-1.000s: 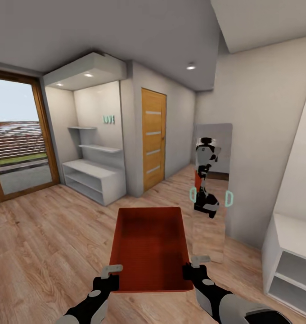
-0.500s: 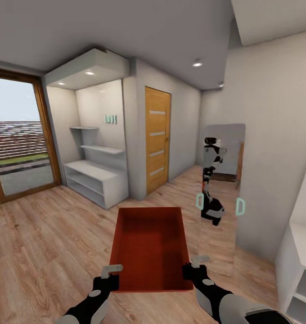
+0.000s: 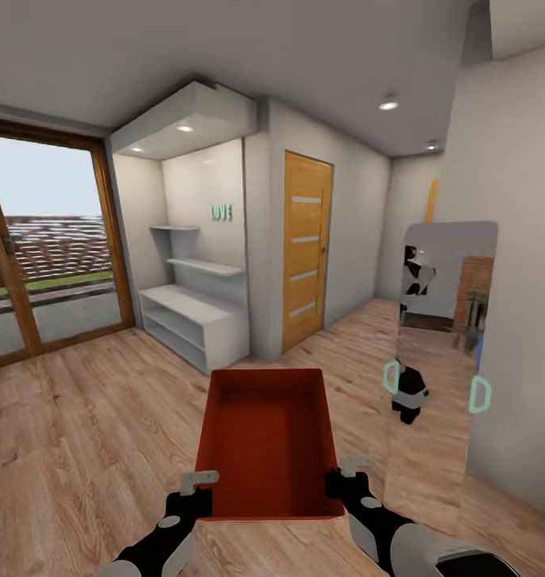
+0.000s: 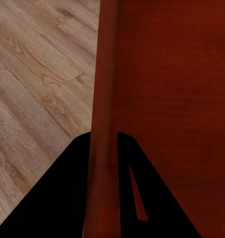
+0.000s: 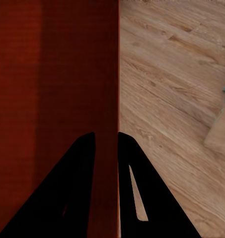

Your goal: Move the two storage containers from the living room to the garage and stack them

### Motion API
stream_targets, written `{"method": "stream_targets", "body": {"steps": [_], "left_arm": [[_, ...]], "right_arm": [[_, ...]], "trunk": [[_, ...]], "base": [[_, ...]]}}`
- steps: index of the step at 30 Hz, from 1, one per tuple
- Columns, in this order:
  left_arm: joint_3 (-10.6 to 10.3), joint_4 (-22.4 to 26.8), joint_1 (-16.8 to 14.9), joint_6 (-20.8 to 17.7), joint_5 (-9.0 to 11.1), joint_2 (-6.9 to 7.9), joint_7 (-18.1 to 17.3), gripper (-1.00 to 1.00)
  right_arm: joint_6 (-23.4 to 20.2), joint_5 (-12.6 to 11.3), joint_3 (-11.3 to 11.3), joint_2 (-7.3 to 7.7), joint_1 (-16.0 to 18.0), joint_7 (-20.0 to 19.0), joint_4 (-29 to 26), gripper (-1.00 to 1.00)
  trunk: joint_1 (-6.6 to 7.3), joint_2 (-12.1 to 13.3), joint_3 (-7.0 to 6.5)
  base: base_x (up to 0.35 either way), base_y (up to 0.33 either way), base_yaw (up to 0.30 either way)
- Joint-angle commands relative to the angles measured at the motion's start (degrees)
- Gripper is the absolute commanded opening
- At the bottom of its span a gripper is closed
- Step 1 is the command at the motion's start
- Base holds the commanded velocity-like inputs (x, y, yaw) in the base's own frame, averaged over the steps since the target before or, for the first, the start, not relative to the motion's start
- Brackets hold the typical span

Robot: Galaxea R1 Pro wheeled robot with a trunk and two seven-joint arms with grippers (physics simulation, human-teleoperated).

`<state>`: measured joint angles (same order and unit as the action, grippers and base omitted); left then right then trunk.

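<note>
1. Since the earlier frames, the head view has swung: the wooden door [image 3: 307,248], the white shelf unit [image 3: 196,324] and the wall mirror [image 3: 437,369] each sit further right in the picture, which is camera motion; the container keeps its place between the arms.
2. Storage container [image 3: 266,437]: red-orange, open-topped and empty, carried level above the light wood-plank floor [image 3: 80,433], just ahead of the robot.
3. Left end effector [image 3: 199,490]: clamped on the container's near left wall [image 4: 103,124], one finger [image 4: 67,193] on each face.
4. Right end effector [image 3: 342,478]: likewise clenched on the near right wall [image 5: 108,109], fingers [image 5: 137,188] straddling it.
5. Glazed doors [image 3: 44,248] stand at far left.
</note>
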<state>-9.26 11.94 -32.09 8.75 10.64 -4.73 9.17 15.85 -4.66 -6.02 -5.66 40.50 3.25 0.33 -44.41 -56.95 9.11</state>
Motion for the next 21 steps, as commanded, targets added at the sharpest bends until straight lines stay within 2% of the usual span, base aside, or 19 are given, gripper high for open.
{"method": "stream_targets", "body": {"steps": [1,21], "left_arm": [[-0.1,0.4,-0.1,1.2,-0.1,-0.02,0.4,-1.00],[-0.1,0.4,-0.1,1.2,-0.1,-0.02,0.4,-1.00]], "right_arm": [[0.1,0.3,1.2,-0.05,0.0,-0.2,0.2,-1.00],[0.1,0.4,1.2,-0.07,0.0,0.0,0.2,-1.00]], "trunk": [[-0.04,-0.1,0.09],[-0.04,-0.1,0.09]], "base": [[0.320,0.000,0.005],[0.320,0.000,0.000]]}}
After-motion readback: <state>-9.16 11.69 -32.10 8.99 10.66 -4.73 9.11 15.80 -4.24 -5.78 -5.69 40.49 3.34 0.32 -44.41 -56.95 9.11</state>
